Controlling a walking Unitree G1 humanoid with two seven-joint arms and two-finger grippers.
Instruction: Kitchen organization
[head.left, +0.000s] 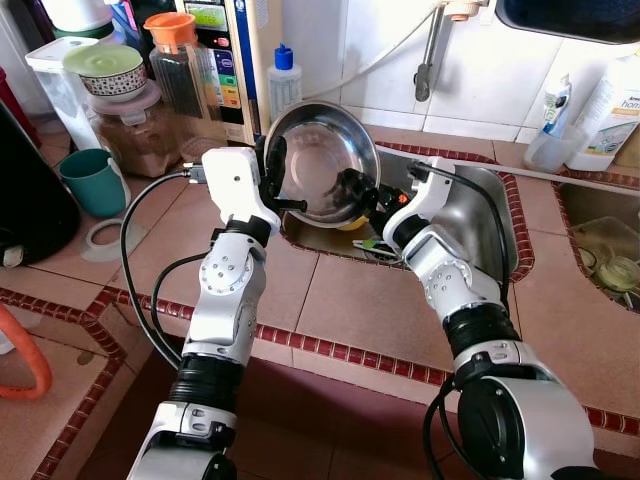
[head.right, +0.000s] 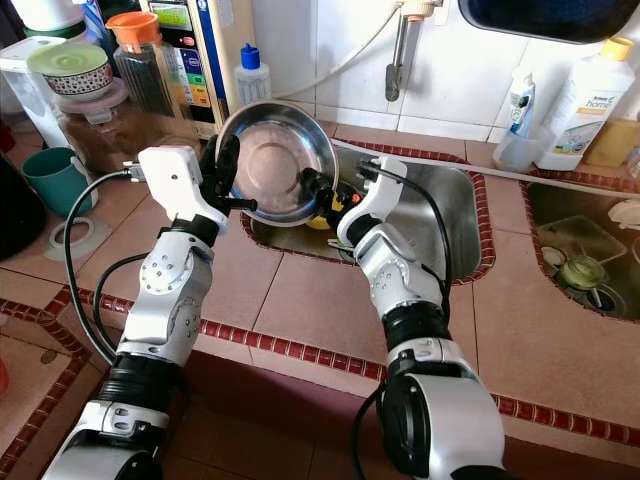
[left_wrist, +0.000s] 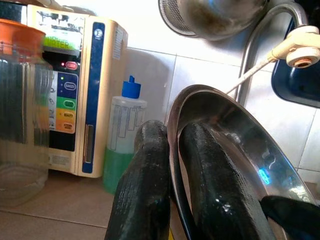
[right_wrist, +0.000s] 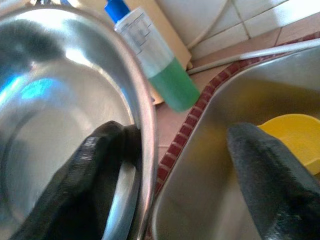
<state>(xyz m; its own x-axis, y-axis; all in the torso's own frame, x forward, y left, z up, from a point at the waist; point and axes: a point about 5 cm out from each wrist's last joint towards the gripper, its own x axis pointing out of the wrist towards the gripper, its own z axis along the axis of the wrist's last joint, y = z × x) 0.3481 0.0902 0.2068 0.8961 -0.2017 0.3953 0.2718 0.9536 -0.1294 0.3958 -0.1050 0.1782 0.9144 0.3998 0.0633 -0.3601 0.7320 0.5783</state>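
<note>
A: Where is the bowl?

B: The steel bowl (head.left: 322, 163) is tipped up on edge over the near-left corner of the sink (head.left: 495, 225), its hollow facing the robot.

A: Who has it?

B: The left gripper (head.left: 272, 178) has pinched its left rim: in the left wrist view one finger (left_wrist: 142, 185) lies outside the rim and the other inside, pressed close, with only the metal edge between them.

A: And the right?

B: The right gripper (head.left: 358, 190) is at the bowl's lower right edge with its fingers spread wide. In the right wrist view one finger (right_wrist: 87, 170) lies inside the bowl against the rim; the other (right_wrist: 272, 180) hangs apart over the basin. It isn't clamping anything.

A: What's around it?

B: A yellow thing (right_wrist: 292, 137) lies in the sink beneath the bowl. Behind the bowl, at the wall, stands a bottle (head.left: 284, 80) of green liquid with a blue cap, beside a cream appliance (left_wrist: 80, 95). Further left are jars (head.left: 130, 115) and a teal mug (head.left: 93, 180) on the tiled counter (head.left: 340, 300).
</note>
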